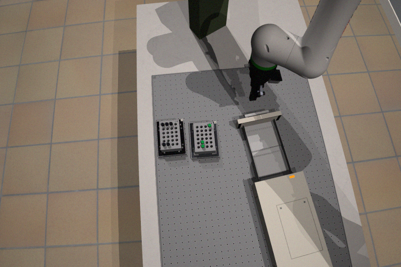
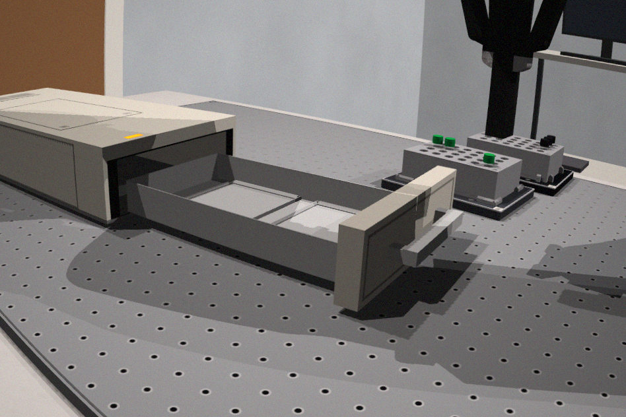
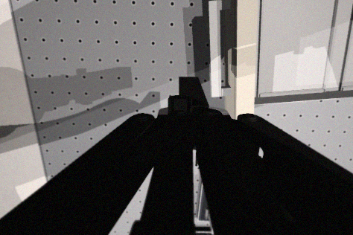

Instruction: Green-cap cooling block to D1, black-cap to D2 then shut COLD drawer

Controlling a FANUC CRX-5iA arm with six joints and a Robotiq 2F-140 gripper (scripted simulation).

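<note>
The drawer (image 1: 267,150) of the cooler COLD (image 1: 291,218) stands pulled out and is empty. COLD's orange lamp (image 1: 292,176) is lit. The grey block with green caps (image 1: 203,139) sits in the deck slot next to COLD. The block with black caps (image 1: 170,137) sits in the slot beyond it. My gripper (image 1: 256,95) is shut on nothing. It hangs above the plate, just beyond the drawer front (image 1: 259,118) and its handle (image 1: 256,114). In the wrist view my fingertips (image 3: 191,93) are just left of the handle (image 3: 215,48). In the exterior view the gripper (image 2: 500,131) hangs right of the drawer front (image 2: 394,235).
The arm's dark pedestal (image 1: 207,1) stands at the far end of the table. The perforated plate (image 1: 201,212) spans the table. COLD's body fills the near right corner.
</note>
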